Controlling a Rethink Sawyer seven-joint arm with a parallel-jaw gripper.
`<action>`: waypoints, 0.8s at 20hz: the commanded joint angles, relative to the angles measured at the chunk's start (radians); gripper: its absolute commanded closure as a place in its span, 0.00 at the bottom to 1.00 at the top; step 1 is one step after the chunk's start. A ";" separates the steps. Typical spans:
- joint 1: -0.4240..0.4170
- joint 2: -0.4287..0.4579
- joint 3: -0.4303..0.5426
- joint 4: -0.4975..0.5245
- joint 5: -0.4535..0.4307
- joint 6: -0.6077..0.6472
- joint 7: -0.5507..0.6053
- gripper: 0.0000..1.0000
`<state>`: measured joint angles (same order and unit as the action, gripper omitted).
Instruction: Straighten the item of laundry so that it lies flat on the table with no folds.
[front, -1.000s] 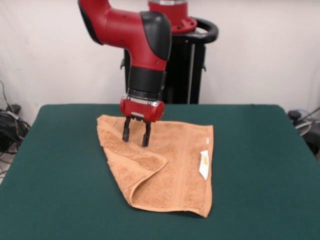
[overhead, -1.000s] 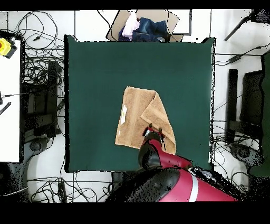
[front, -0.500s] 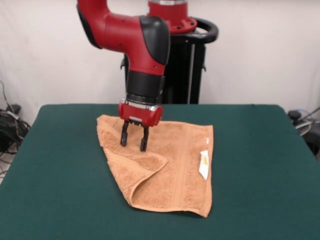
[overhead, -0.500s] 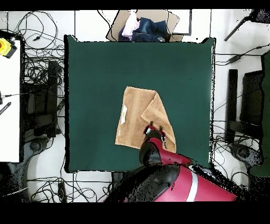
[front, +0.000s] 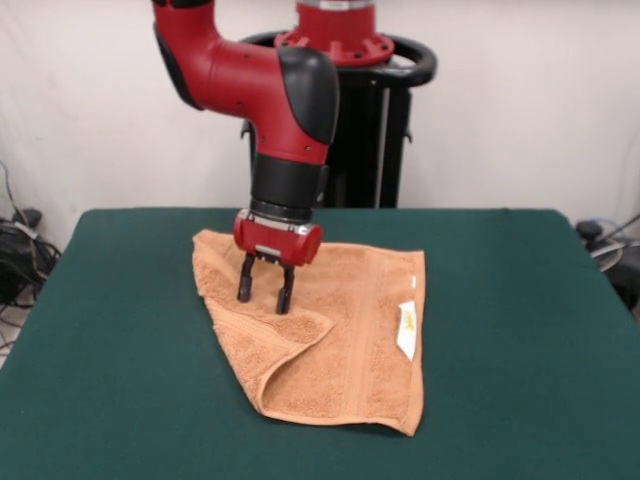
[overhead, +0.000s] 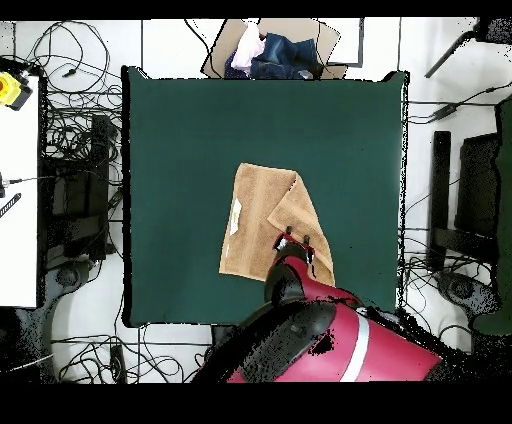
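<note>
**Towel still folded, pincer open over the flap**

Table (front: 520, 330): big green surface, plenty of bare room on every side of the towel.

Towel (front: 360, 340): sits mid-table, a bit toward my base. Not flat. One corner is doubled over onto the body, making a triangular flap (front: 275, 335) with a rounded fold edge running down to the camera-side hem. In the overhead view the flap (overhead: 300, 215) shows as a second layer along one side of the towel (overhead: 255, 225). Rest of the cloth looks single-layer and fairly smooth. White tag (front: 407, 330) faces up near the opposite edge.

Pincer (front: 262, 292): mine, spread open, holding nothing. The tips point down at a slant over the upper part of the flap, at or just above the cloth; I can't tell if they touch.

How I'd do this step well, my judgement:
- Grab the top layer only. Pinching both layers drags the whole towel instead of unfolding it.
- Take it near the flap's free corner or edge, not at the fold line; that gives the leverage to peel it back.
- Lift just enough to clear the lower layer, then carry the flap outward across the fold line toward bare table.
- Keep low and slow so the rest of the towel stays put.
- Release only when the corner is fully laid out, else it may flop back.

Risk: terry cloth snags on itself, so the lower layer may ride along.
</note>
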<state>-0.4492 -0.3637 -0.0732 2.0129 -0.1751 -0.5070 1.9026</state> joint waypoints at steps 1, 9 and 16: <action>0.030 0.089 0.052 -0.145 0.110 -0.063 0.201 0.00; 0.000 0.128 0.075 -0.183 0.057 -0.012 0.166 0.00; 0.004 0.122 0.065 -0.182 0.055 -0.017 0.157 1.00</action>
<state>-0.4482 -0.3584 -0.0770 2.0101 -0.1717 -0.5236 1.9026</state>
